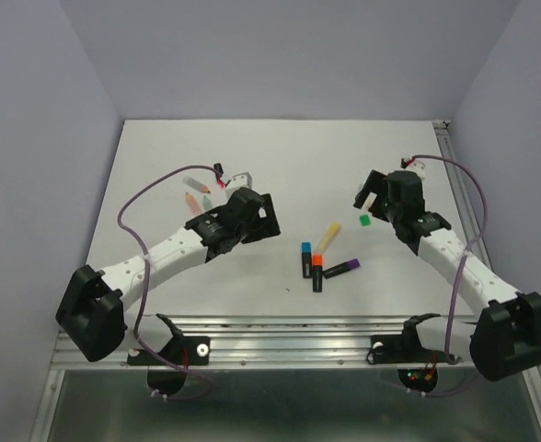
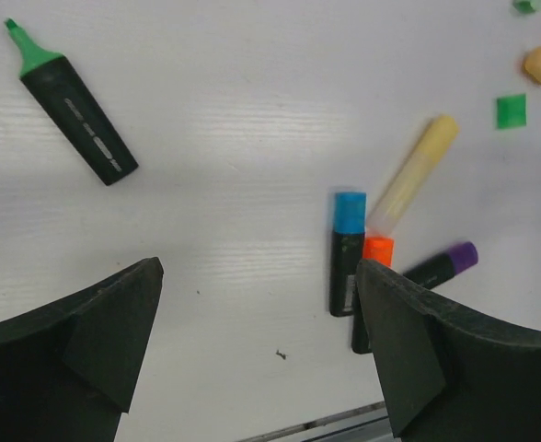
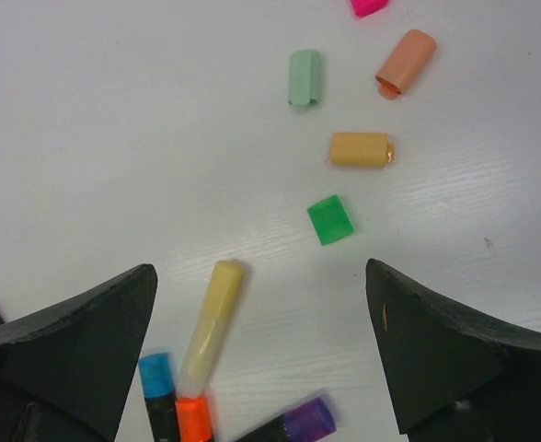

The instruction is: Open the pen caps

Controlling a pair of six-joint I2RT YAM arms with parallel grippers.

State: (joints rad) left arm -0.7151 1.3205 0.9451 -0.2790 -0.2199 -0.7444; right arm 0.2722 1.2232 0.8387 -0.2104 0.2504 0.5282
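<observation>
Three black highlighters lie mid-table with caps on: blue cap [image 1: 305,247] [image 2: 350,212] [image 3: 157,375], orange cap [image 1: 316,261] [image 2: 378,249] [image 3: 194,416], purple cap [image 1: 351,265] [image 2: 464,255] [image 3: 308,419]. A pale yellow capped pen [image 1: 328,237] [image 3: 212,322] lies beside them. Loose caps lie to their right: bright green [image 1: 363,221] [image 3: 330,220], orange-yellow [image 3: 361,149], peach [image 3: 406,62], pale green [image 3: 305,77], pink [image 3: 369,5]. My left gripper [image 1: 259,221] [image 2: 258,276] is open and empty, left of the pens. My right gripper [image 1: 372,193] [image 3: 259,276] is open and empty, above the loose caps.
An uncapped black highlighter with a green tip [image 2: 73,106] lies under the left arm. Uncapped pale pens [image 1: 195,191] lie at the back left. The table's metal front rail [image 1: 280,327] runs along the near edge. Walls enclose the back and sides.
</observation>
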